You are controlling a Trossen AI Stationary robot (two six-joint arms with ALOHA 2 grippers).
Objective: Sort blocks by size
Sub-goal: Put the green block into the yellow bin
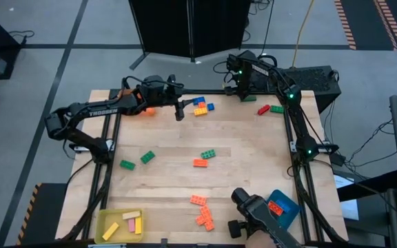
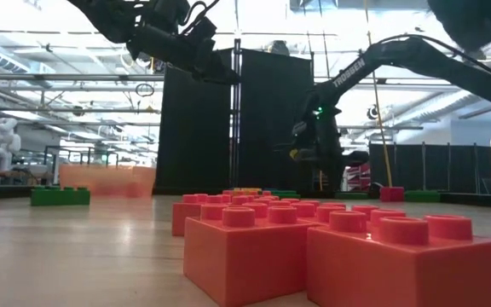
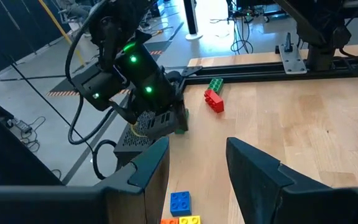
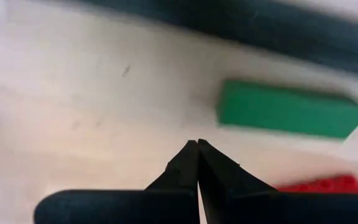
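Loose blocks lie on the wooden table. A blue, yellow and orange cluster (image 1: 200, 107) sits at the far middle, and my left gripper (image 1: 180, 110) hangs open above the table just left of it, nothing between its fingers (image 3: 197, 152). A green block (image 1: 276, 109) and a red block (image 1: 262, 110) lie at the far right. My right gripper (image 1: 243, 93) points steeply down near the far edge, left of that pair, shut and empty (image 4: 197, 144). More green and orange blocks (image 1: 203, 158) lie mid-table, and orange ones (image 1: 202, 213) lie near the front.
A yellow tray (image 1: 109, 220) with yellow and pink blocks stands at the near left. A blue tray (image 1: 288, 204) holding a red block stands at the near right, beside a dark camera mount (image 1: 253, 219). Something orange (image 1: 147, 110) shows under the left arm. Bare wood spans the middle.
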